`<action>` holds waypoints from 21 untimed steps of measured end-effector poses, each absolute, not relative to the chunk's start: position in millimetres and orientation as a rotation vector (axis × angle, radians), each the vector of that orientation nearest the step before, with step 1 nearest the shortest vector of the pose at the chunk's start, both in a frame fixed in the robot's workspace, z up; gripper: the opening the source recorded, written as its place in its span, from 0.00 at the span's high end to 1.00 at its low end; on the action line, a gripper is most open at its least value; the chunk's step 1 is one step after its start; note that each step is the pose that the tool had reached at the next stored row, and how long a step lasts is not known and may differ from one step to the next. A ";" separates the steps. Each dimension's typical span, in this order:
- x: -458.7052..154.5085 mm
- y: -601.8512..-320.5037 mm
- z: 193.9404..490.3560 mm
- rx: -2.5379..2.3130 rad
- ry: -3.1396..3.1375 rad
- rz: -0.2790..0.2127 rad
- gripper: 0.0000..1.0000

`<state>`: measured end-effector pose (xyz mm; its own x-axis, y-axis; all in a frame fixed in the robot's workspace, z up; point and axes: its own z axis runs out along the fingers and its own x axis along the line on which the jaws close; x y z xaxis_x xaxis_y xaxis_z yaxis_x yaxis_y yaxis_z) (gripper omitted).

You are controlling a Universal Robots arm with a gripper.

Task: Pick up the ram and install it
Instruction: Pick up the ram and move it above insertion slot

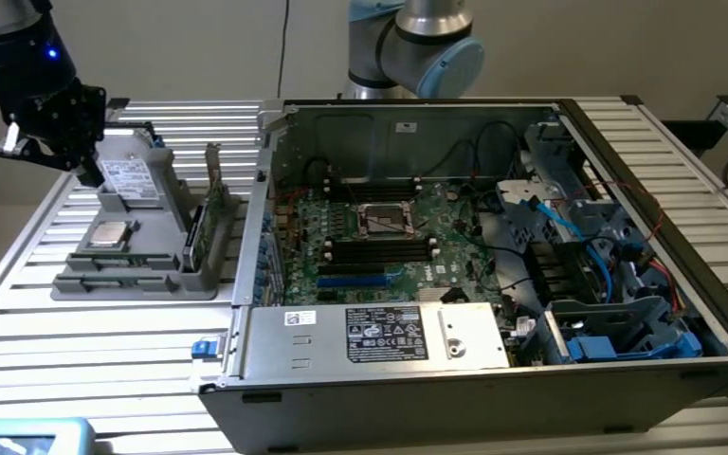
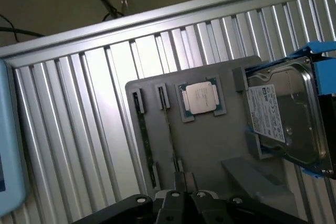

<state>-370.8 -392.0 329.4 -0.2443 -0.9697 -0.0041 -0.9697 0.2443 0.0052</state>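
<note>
Slatted metal table (image 1: pixel 124 332) carries grey holder tray (image 1: pixel 136 284) (exterior view's left), open computer case (image 1: pixel 465 403) beside it.

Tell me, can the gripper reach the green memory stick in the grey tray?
Probably yes: the shut gripper hangs over the tray, and nothing covers the upright memory stick; it would need opening first.

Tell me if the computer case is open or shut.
Open: the case has no side panel, and the motherboard lies exposed.
</note>
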 end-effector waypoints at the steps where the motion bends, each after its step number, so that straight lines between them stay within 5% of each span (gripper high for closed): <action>1: -370.8 -392.1 329.4 -1.936 2.475 0.009 0.89; 11: -370.9 -395.3 328.6 -1.969 2.449 0.006 0.89; 15: -370.9 -396.6 328.1 -2.008 2.418 0.005 0.70; 21: -370.8 -397.0 325.6 -2.088 2.355 0.004 0.58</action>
<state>-370.8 -397.0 325.6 -0.1200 -0.9928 0.0029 -0.9928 0.1200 0.0056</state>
